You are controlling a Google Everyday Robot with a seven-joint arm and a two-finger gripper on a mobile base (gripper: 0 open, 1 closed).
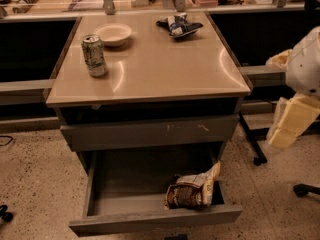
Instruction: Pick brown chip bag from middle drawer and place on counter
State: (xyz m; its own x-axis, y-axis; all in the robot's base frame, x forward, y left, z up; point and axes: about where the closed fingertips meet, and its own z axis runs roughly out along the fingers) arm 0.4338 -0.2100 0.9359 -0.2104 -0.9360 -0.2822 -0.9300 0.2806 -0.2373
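Note:
The brown chip bag (192,190) lies in the front right corner of the open drawer (150,219), which is pulled out at the bottom of the cabinet. The bag is dark brown with cream-tan ends. The beige counter (160,69) is the cabinet top above it. My gripper (292,121), cream-coloured under the white arm, hangs at the right edge of the view. It is off to the right of the cabinet, about level with the upper drawer, well away from the bag and holding nothing that I can see.
On the counter stand a soda can (94,55) at the left, a white bowl (113,34) behind it and a blue-and-white snack bag (179,25) at the back. A shut grey drawer front with scratch marks (150,133) sits above the open drawer. Chair legs (306,189) stand on the floor at the right.

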